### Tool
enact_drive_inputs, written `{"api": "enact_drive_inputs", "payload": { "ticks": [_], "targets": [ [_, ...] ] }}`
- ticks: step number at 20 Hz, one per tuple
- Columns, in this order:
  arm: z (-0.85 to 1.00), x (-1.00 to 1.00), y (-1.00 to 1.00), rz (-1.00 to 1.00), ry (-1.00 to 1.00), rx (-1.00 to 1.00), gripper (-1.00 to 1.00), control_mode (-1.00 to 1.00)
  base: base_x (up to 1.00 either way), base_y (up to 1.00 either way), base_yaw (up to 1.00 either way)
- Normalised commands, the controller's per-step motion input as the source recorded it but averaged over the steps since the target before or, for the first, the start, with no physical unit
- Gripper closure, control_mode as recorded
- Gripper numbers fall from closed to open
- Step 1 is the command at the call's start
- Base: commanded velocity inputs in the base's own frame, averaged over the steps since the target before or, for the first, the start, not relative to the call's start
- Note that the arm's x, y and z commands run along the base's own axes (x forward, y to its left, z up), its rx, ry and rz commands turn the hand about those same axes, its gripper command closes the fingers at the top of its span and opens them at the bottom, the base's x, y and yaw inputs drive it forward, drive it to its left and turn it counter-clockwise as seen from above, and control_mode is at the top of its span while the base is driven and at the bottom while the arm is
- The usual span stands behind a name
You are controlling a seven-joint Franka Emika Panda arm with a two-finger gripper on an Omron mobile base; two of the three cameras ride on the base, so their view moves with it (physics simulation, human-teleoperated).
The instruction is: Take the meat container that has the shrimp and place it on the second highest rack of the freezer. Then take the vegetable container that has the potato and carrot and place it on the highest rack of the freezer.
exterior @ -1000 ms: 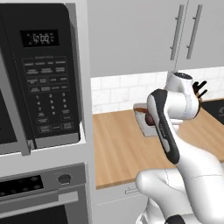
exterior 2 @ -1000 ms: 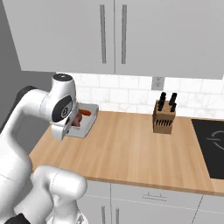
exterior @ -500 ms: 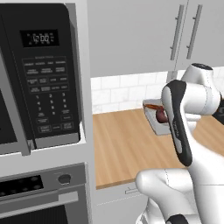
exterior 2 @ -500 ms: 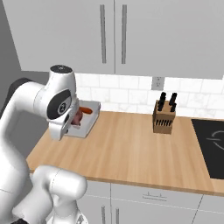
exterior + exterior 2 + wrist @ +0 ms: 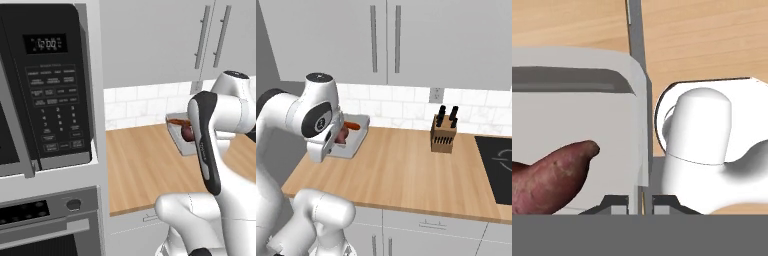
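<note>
Grey vegetable container [image 5: 350, 143], carrying the potato [image 5: 549, 172] and carrot [image 5: 353, 125], is clamped by its rim in our jaws above the bench [image 5: 406, 170], kept level so nothing spills.

At the left of the hand view, the vegetable container [image 5: 587, 115] looks like smooth matt grey plastic. The potato [image 5: 552, 175] has dull, rough, speckled reddish-brown skin. Beside it, the carrot [image 5: 353, 126] is smooth and slightly shiny. The countertop [image 5: 406, 170] shows matt light wood grain, and the knife block [image 5: 444, 136] looks wooden.
</note>
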Motion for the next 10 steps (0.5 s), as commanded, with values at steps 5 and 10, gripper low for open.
{"api": "enact_drive_inputs", "payload": {
  "ticks": [5, 10],
  "targets": [
    [0.35, 0.0, 0.13, 0.0, -0.02, 0.0, 1.0, -1.0, 0.0, 0.0, 0.0],
    [0.27, 0.0, 0.18, 0.01, 0.0, 0.0, 1.0, -1.0, 0.0, 0.0, 0.0]
  ]
}}
